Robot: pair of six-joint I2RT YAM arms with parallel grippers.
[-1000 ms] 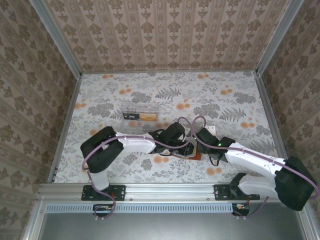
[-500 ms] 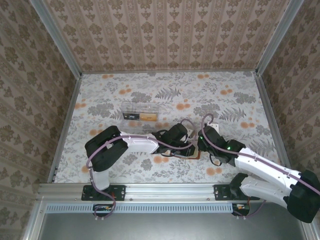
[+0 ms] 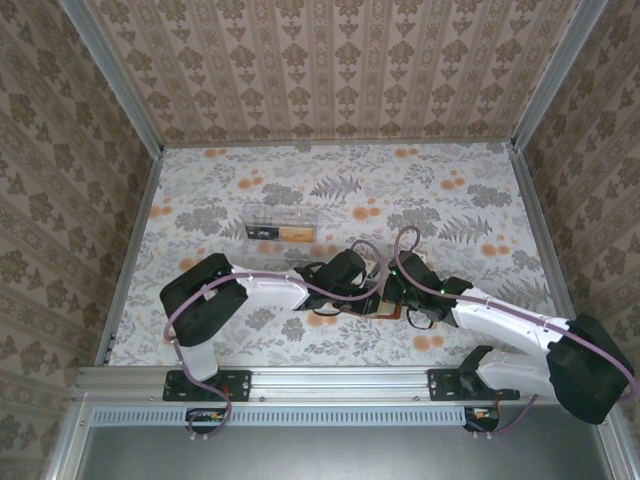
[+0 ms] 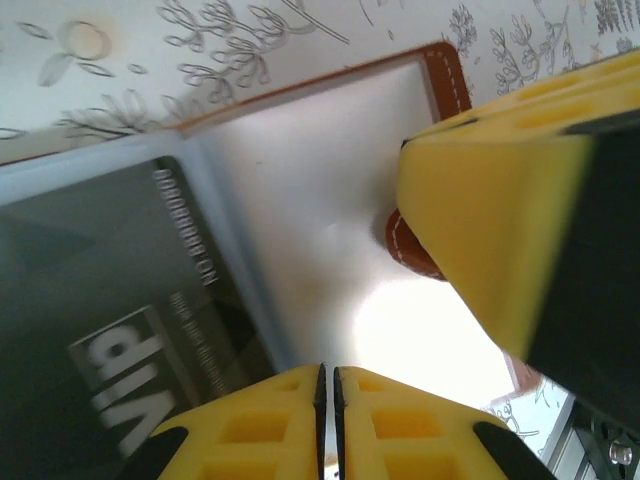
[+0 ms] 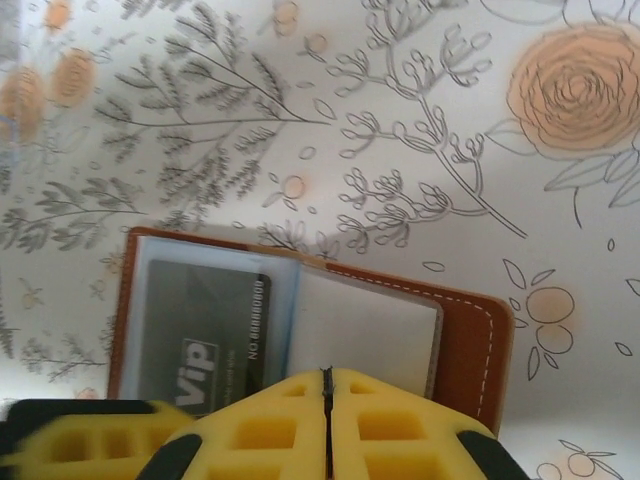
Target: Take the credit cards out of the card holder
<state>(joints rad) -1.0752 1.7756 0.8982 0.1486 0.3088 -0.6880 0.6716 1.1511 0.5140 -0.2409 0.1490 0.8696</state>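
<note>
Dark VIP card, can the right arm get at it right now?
Probably yes: the card holder lies open with the dark card showing just ahead of the right fingers, though these are shut and must open first.

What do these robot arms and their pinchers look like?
The left arm and right arm have white shells between black joints, with pale purple cables looping along them. The left gripper and right gripper end in blocky yellow fingers with rectangular cut-outs.
</note>
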